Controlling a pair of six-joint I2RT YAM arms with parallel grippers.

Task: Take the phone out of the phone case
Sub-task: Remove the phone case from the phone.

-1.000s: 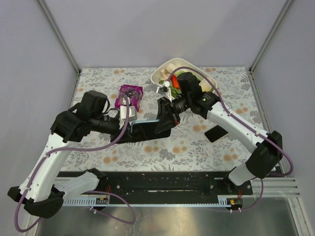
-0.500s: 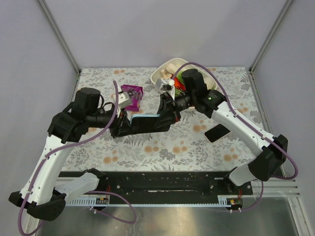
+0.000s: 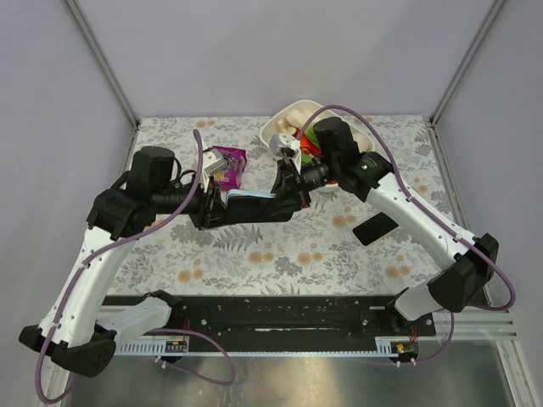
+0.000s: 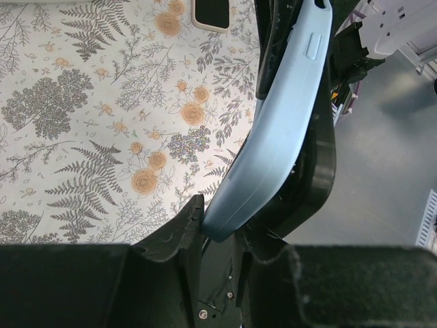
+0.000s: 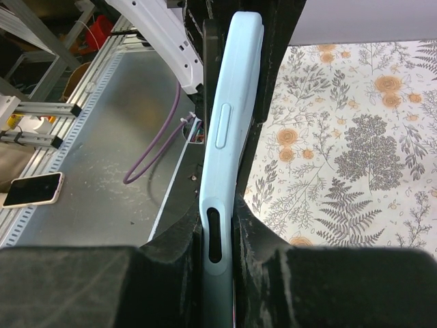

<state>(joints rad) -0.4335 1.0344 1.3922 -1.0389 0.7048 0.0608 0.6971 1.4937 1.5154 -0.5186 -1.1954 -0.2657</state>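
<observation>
Phone case [image 3: 251, 197], light blue, is up off the table [image 3: 254, 254], held edge-up between the two arms at mid-table.

Left gripper [image 4: 220, 236]: jaws nearly closed, pinching the near lower corner of the case. Seen from its wrist, the case rises away from the fingers [image 4: 179, 236] and bows toward the table side.

Right gripper [image 5: 220, 239]: jaws drawn in to a narrow gap, clamped on the opposite end of the case, one finger on each face. From this wrist the case runs edge-on straight away from the camera, side button and slot facing it.

Phone [image 4: 319, 154]: a black slab lying along the case's open face, on the side away from the table. Near the left gripper the case curves away from it, but whether the phone is free of the case at that end I cannot tell.

Also on the table: a second phone [image 3: 373, 229] lying flat to the right, well apart; a purple packet [image 3: 226, 163] just behind the left gripper; a bowl [image 3: 284, 114] of toy food at the back
</observation>
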